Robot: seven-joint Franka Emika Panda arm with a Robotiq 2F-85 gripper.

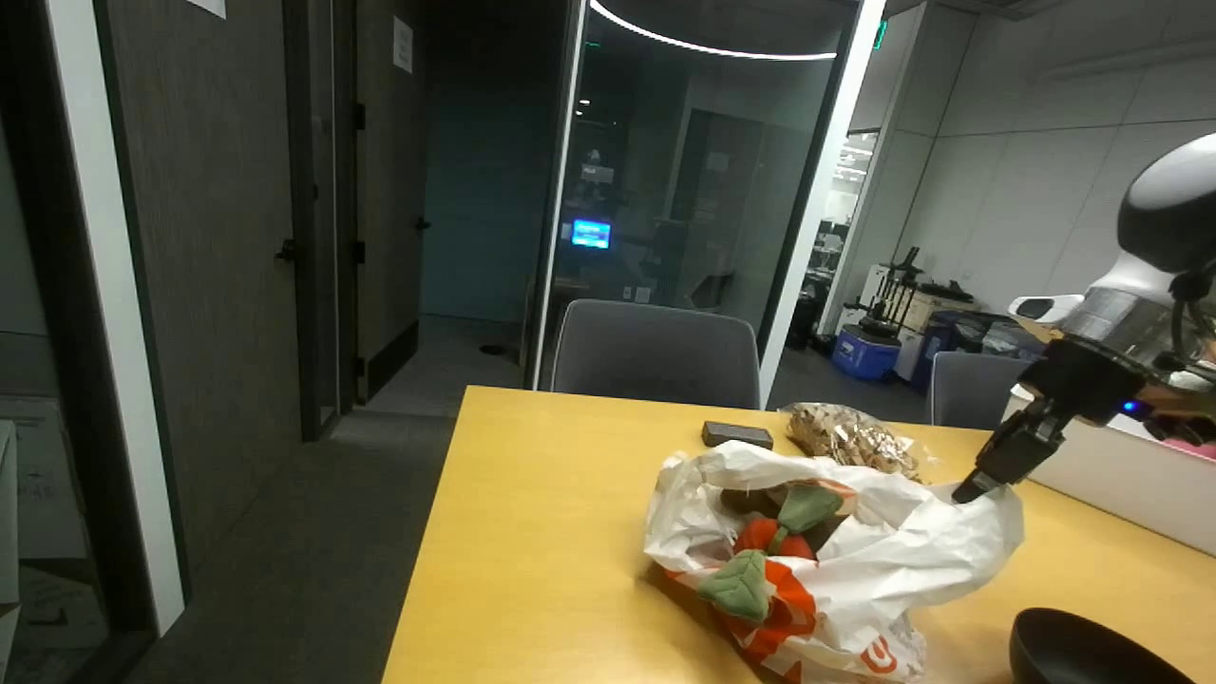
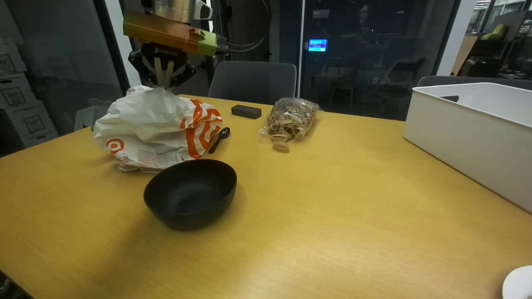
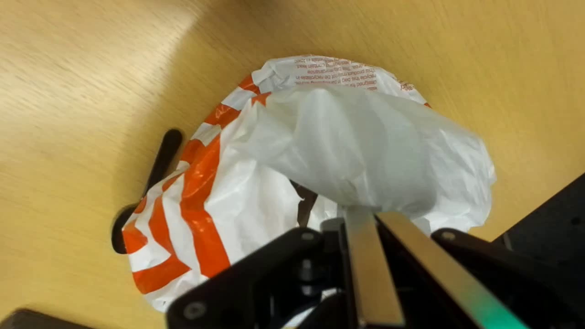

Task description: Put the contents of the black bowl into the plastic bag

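Note:
My gripper [image 1: 971, 490] is shut, pinching the rim of the white plastic bag with orange-red print [image 1: 936, 551]. In an exterior view the bag [image 2: 145, 124] peaks up to the gripper's fingertips [image 2: 164, 85]. Its film reaches the gripper [image 3: 376, 211] in the wrist view as well. Through the bag's mouth a red thing with green leaves [image 1: 774, 540] shows, partly hanging out. A brown patch [image 1: 746, 501] lies behind it; whether this is the contents I cannot tell. The black bowl [image 2: 191, 216] stands upright beside the bag, bare inside.
A black spoon [image 2: 220, 139] lies against the bag. Behind are a dark block [image 2: 246, 111] and a clear bag of tan bits [image 2: 293, 120]. A white bin [image 2: 469, 141] stands on the table's right side, and a white round item [image 2: 519, 284] sits at the corner.

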